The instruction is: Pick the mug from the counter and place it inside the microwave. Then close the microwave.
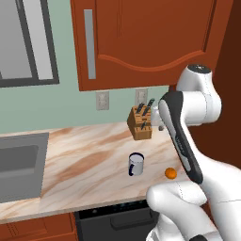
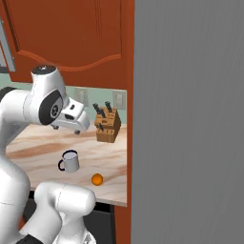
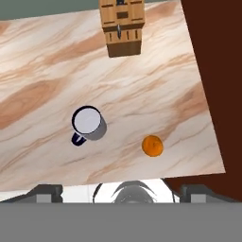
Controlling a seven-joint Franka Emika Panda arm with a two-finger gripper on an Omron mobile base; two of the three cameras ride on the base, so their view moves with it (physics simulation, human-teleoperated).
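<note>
My gripper [image 3: 121, 189] hangs high over the counter [image 1: 84, 160] with its jaws spread wide and nothing in them, probably so I can look the whole layout over before dropping in. The mug [image 3: 89, 124] stands upright, mouth to the ceiling, in front of the knife block [image 3: 122, 26], well clear of it. An orange [image 3: 152, 145] sits near the mug. From my hand camera the handle juts toward the counter's front edge.

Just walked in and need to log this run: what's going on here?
The white robot arm holds its open gripper high above the counter, looking down at the mug. The mug stands upright and untouched, in front of a knife block and beside a small orange fruit. Nothing has been picked up yet.
</note>
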